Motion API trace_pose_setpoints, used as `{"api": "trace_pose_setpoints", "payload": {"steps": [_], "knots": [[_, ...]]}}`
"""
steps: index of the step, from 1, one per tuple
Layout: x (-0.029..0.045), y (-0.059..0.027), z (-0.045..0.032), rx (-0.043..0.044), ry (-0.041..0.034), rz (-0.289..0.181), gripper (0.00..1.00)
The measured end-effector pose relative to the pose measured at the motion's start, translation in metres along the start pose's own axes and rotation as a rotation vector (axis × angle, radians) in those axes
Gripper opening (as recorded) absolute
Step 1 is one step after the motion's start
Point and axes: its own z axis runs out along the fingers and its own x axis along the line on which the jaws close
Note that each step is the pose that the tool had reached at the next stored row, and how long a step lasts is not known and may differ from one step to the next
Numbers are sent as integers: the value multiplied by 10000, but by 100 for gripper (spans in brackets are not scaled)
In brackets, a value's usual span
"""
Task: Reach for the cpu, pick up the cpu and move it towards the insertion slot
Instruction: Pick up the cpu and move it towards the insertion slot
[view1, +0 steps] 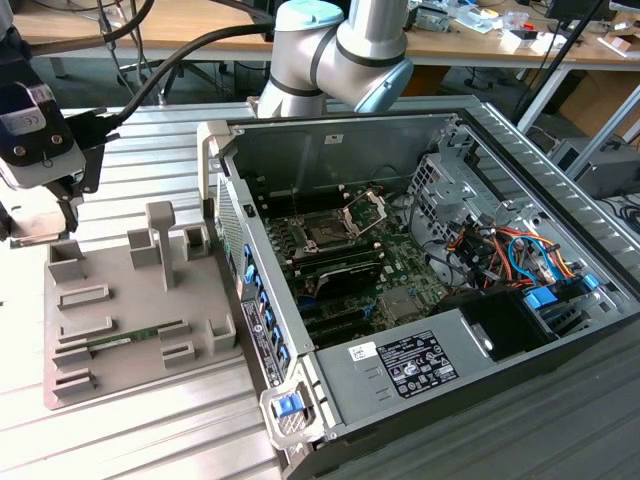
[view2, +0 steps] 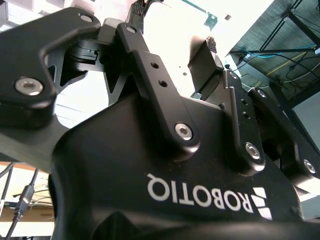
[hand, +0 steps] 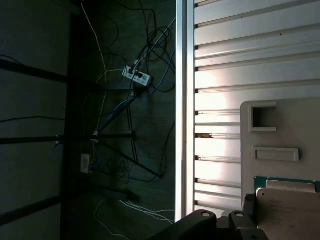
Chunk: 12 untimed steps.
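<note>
At the exterior view's far left, my gripper (view1: 42, 215) hangs over the far-left corner of the grey tray (view1: 130, 300). It is shut on the cpu (view1: 35, 228), a pale flat square held well above the tray. In the first wrist view the cpu (hand: 292, 210) shows a silvery-white top with a teal edge, and a dark finger (hand: 248, 207) presses on its side. The second wrist view looks along the gripper (view2: 175, 31) body toward its fingers. The insertion slot (view1: 326, 236) lies inside the open computer case, with its metal bracket (view1: 366, 210) hinged up.
A long green memory stick (view1: 135, 337) lies in the tray. Upright tray posts (view1: 160, 235) and the case's side wall (view1: 245, 270) stand between the gripper and the socket. Cables and drive bays (view1: 500, 250) fill the case's right part. The table edge (hand: 182, 100) drops to a floor with cables.
</note>
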Motion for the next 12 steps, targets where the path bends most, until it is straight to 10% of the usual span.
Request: {"api": "trace_pose_setpoints", "payload": {"steps": [12], "knots": [[0,2,-72,0,0,0,55]]}}
